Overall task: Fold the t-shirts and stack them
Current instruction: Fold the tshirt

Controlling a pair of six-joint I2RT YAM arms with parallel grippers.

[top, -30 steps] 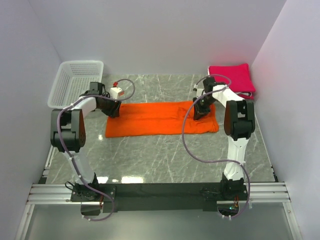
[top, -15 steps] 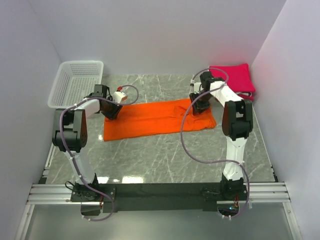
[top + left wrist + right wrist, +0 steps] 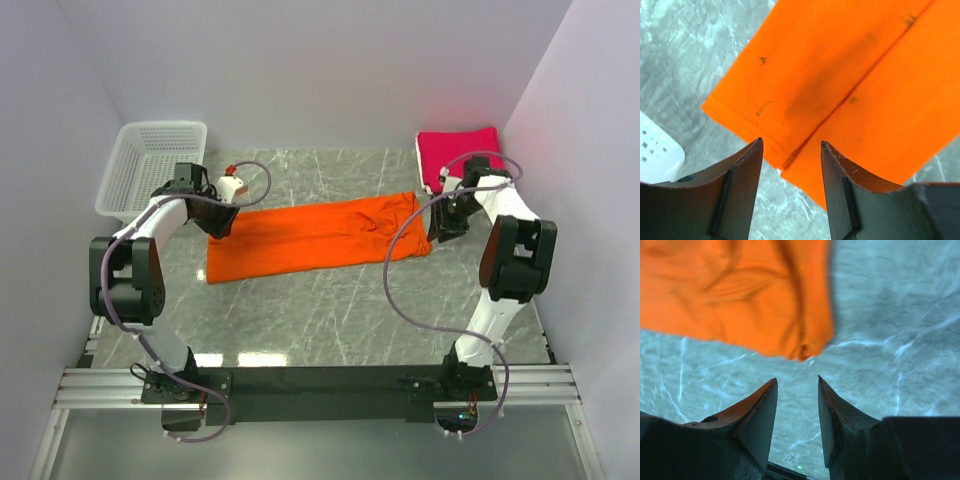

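The orange t-shirt (image 3: 310, 235) lies folded into a long strip across the middle of the table. Its right end is wrinkled. My left gripper (image 3: 222, 225) is open and empty, just above the strip's left end, whose middle shows between its jaws in the left wrist view (image 3: 840, 80). My right gripper (image 3: 440, 228) is open and empty just off the strip's right end. In the right wrist view (image 3: 740, 295) the rumpled corner lies beyond the fingertips (image 3: 762, 410), not touching them. The crimson-pink folded shirts (image 3: 458, 155) are stacked at the back right corner.
A white mesh basket (image 3: 150, 165) stands at the back left; its corner shows in the left wrist view (image 3: 655, 145). Walls close in the table on the left, back and right. The marble tabletop (image 3: 330, 310) runs to the arms' bases.
My right gripper has let go of the shirt's right end and moved right, off the cloth. The shirt was dragged back a little and now lies slanted. My left gripper stays at the left end.
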